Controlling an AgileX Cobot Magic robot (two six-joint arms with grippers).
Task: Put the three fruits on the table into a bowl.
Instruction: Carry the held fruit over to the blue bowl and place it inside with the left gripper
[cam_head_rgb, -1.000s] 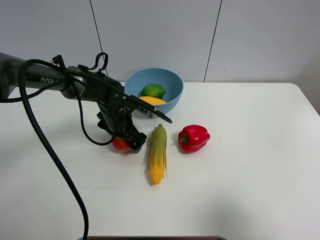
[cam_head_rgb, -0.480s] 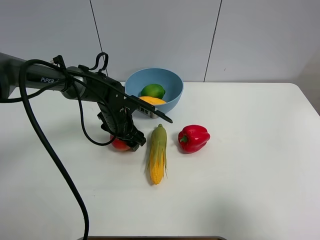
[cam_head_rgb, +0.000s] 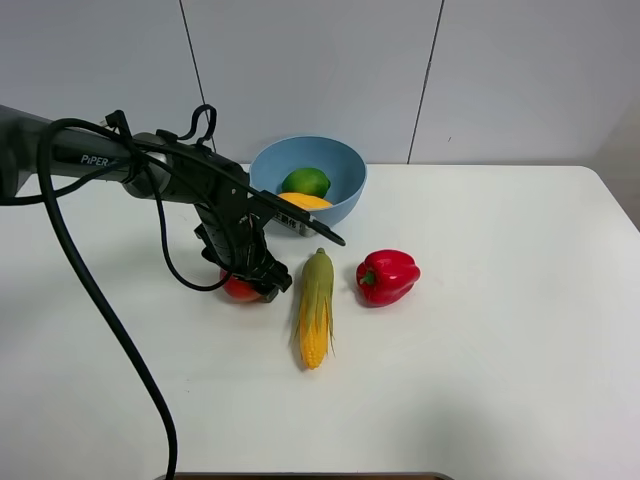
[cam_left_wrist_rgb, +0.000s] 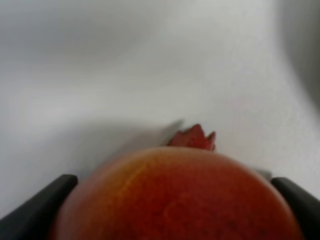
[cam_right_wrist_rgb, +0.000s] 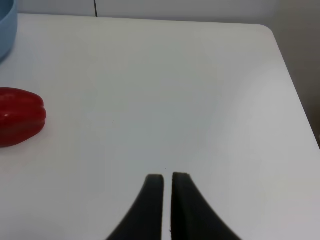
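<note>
The red pomegranate (cam_head_rgb: 238, 290) lies on the white table (cam_head_rgb: 500, 350) left of the corn. My left gripper (cam_head_rgb: 256, 281) is down over it. In the left wrist view the pomegranate (cam_left_wrist_rgb: 175, 195) fills the space between the two black fingers (cam_left_wrist_rgb: 40, 207), which press on its sides. The light blue bowl (cam_head_rgb: 345, 160) stands at the back. It holds the green fruit (cam_head_rgb: 306, 182) and the yellow-orange mango (cam_head_rgb: 305, 201). My right gripper (cam_right_wrist_rgb: 167, 182) is shut and empty over bare table; it is out of the high view.
A corn cob (cam_head_rgb: 316, 308) with a green husk lies just right of the pomegranate. A red bell pepper (cam_head_rgb: 387, 276) sits right of the corn; it also shows in the right wrist view (cam_right_wrist_rgb: 20, 116). The bowl's edge (cam_right_wrist_rgb: 6, 30) shows there too.
My left gripper has closed on the pomegranate. The right arm and the other things have not moved.
</note>
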